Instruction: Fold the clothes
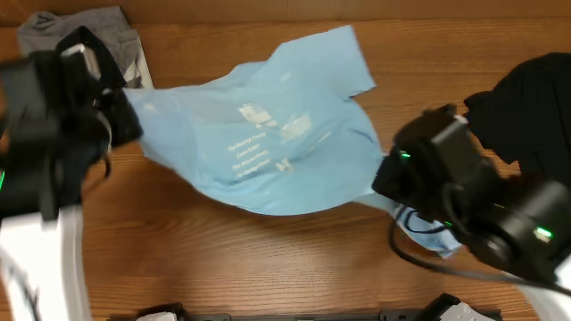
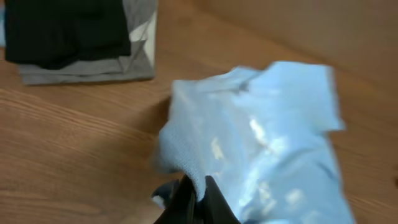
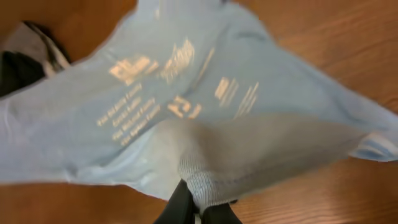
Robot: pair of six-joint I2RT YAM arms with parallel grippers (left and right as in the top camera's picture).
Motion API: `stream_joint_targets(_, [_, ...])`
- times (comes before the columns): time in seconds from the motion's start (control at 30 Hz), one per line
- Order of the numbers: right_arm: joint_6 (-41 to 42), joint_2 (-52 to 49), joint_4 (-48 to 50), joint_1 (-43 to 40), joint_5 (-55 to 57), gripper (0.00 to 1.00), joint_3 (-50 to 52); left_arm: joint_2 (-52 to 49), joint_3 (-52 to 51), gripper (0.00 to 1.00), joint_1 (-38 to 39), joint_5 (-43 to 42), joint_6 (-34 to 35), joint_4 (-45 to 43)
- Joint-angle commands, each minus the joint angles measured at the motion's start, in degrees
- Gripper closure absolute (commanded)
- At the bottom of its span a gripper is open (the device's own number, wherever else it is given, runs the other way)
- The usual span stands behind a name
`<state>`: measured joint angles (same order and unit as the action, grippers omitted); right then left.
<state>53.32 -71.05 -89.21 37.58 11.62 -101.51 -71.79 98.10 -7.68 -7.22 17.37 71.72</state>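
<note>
The light blue T-shirt (image 1: pixel 268 143) with white print hangs stretched between both arms above the wooden table. My left gripper (image 2: pixel 199 190) is shut on the shirt's left edge (image 2: pixel 186 158), pinching a fold of blue cloth. In the right wrist view my right gripper (image 3: pixel 200 202) is shut on a ribbed hem of the same blue T-shirt (image 3: pixel 205 124). From overhead the left arm (image 1: pixel 53 107) stands at the shirt's left and the right arm (image 1: pixel 446 178) at its lower right.
A folded stack of grey and black shirts (image 1: pixel 89 36) lies at the back left, also seen as a folded stack (image 2: pixel 81 37) in the left wrist view. A black shirt (image 1: pixel 526 107) lies crumpled at the right edge.
</note>
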Motion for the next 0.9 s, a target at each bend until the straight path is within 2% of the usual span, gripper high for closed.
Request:
stream_joint_targets(0.0, [-2.5,0.3,-2.0,0.2,2.9,0.96,-7.5,4.5,1.1,0.96,1.6,-0.8,2.1,3.3])
stream_joint_targets(0.1, [-2.8,0.3,-4.1,0.2,4.0,0.96,-13.9,8.2,4.1,0.96,2.6,-0.7,2.5,8.0])
stream_joint_targets(0.17, [-3.8,0.3,-4.0,0.2,5.4,0.96,-16.8,9.8,6.3,0.96,2.6,-0.7,2.6,8.2])
stream_joint_targets(0.27, [-7.3,0.3,-1.4,0.2,7.9,0.96,-19.7,10.4,9.4,0.96,2.6,-0.7,3.0,5.6])
stream_joint_targets(0.4, [-7.6,-0.4,3.2,0.1,13.6,0.96,-20.1,8.2,9.8,0.96,2.6,-0.7,3.7,0.2])
stream_joint_targets(0.6, [-11.0,-8.7,9.1,-8.1,12.5,0.96,-20.1,-7.3,9.8,0.96,2.6,0.2,4.3,-2.7])
stream_joint_targets(0.77, [-18.8,-17.6,15.6,-18.0,-1.3,0.96,-20.1,-20.3,11.7,0.96,2.6,-3.3,4.5,-4.4])
stream_joint_targets(0.87, [-23.9,-21.9,23.6,-22.3,-8.8,0.96,-20.1,-26.7,13.9,0.96,2.6,-3.3,4.5,-10.2])
